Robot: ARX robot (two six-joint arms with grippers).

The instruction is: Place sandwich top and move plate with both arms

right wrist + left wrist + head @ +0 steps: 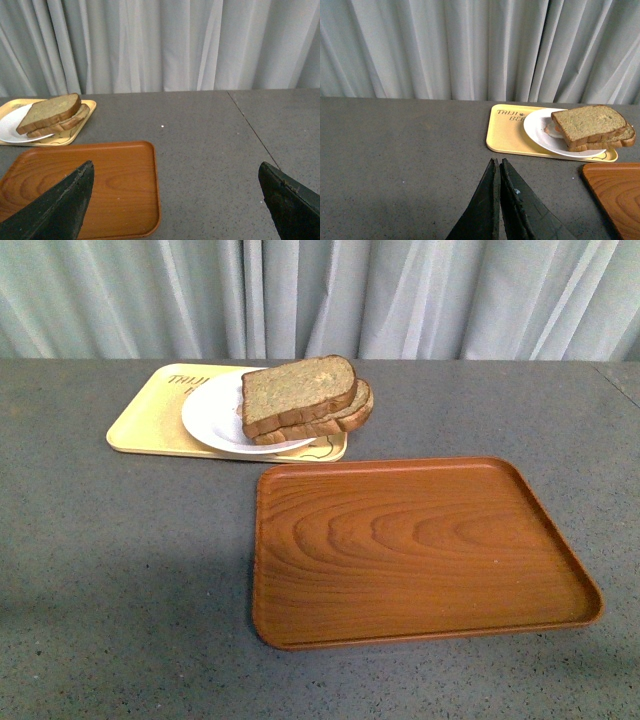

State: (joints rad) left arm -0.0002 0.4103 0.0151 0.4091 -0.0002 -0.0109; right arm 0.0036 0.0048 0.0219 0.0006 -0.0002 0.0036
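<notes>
The sandwich top (298, 390), a squarish brown slice with a pale speckled face, lies on a smaller brown slice (345, 416) on the white plate (210, 415). The plate rests on the yellow tray (145, 425) at the back left. Neither arm shows in the front view. In the left wrist view my left gripper (498, 164) is shut and empty, hovering over bare table well short of the sandwich top (587, 122) and the plate (537, 129). My right gripper (176, 170) stands wide open and empty, one finger over the wooden tray, far from the sandwich top (50, 111).
An empty brown wood-grain tray (415, 545) lies in the middle of the grey table (110, 570), just in front of the yellow tray. A pale curtain (320, 295) hangs behind the table's far edge. A seam (252, 131) runs across the tabletop on the right.
</notes>
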